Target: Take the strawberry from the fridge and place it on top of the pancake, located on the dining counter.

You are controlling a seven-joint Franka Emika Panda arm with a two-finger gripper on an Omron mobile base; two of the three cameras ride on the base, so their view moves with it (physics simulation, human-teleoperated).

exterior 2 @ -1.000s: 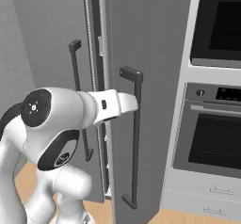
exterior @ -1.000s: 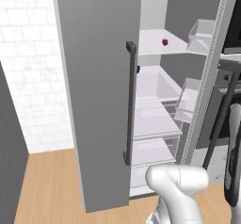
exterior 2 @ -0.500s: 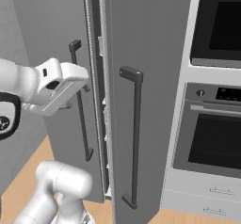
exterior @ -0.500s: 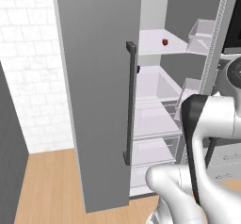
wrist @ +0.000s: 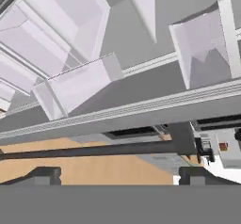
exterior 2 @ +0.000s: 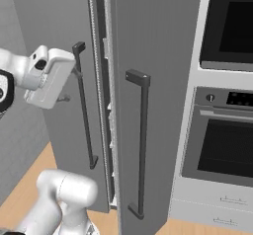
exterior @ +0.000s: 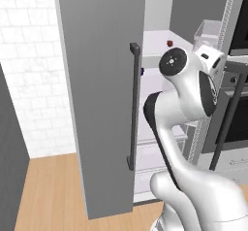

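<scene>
The strawberry (exterior: 169, 43) sits on an upper white shelf (exterior: 160, 41) inside the fridge (exterior: 104, 79), whose left door stands open. The gripper (wrist: 115, 175) hangs empty, fingers (wrist: 44, 174) apart, before the door bins. Wooden floor (exterior: 48, 191) and white brick wall (exterior: 29, 70) lie left, a wall oven (exterior 2: 222, 135) right.

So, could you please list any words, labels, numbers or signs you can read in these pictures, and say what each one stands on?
No text can be read anywhere.
Wall oven: its dark control panel carries small pale marks, too small and blurred to read.
Fridge: its grey doors and dark handle bear no label or brand.
Fridge shelf with the strawberry: no writing.
</scene>
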